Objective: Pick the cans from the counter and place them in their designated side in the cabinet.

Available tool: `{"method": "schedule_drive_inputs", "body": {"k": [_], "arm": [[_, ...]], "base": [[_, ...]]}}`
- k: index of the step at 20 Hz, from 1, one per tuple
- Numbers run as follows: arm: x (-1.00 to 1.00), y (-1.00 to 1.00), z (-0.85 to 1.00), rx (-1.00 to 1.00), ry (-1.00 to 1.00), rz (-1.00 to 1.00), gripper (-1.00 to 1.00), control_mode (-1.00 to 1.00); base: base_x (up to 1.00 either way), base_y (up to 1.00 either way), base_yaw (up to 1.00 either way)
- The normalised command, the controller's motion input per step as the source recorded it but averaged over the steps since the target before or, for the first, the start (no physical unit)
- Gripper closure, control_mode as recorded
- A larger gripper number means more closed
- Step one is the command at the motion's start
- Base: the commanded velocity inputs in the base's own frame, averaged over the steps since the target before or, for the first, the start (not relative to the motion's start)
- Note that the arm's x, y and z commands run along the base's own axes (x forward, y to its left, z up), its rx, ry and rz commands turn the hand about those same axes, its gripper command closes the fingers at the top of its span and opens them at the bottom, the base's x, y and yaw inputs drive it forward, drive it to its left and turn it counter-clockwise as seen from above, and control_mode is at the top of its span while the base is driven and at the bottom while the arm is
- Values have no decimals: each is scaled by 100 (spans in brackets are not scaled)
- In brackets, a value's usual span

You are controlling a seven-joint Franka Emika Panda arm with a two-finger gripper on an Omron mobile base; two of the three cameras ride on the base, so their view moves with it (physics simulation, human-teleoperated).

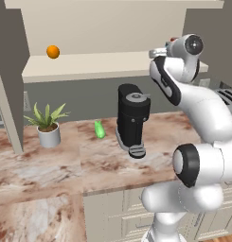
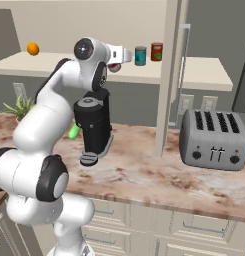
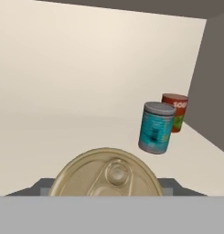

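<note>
- My gripper (image 2: 125, 55) reaches into the cabinet (image 2: 204, 75) just above its shelf, pinching the red can (image 3: 108, 172) on its sides
- In the hand view that can's pale pull-tab top faces my camera, so its long axis runs along the fingers, lying level
- The teal can (image 3: 155, 127) stands on the shelf ahead to the right, upright
- A darker red can (image 3: 174, 112) stands upright just behind it, by the cabinet's side wall
- On the counter (image 1: 51, 165) below sits a black coffee machine (image 1: 132, 119)
</note>
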Motion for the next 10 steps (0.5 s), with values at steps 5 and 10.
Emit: {"method": "schedule_drive_inputs", "body": {"k": [5, 10], "arm": [[37, -7, -4, 0, 0, 0, 100, -100], [34, -5, -6, 0, 4, 0, 100, -100]], "base": [[0, 0, 0], [0, 0, 0]]}}
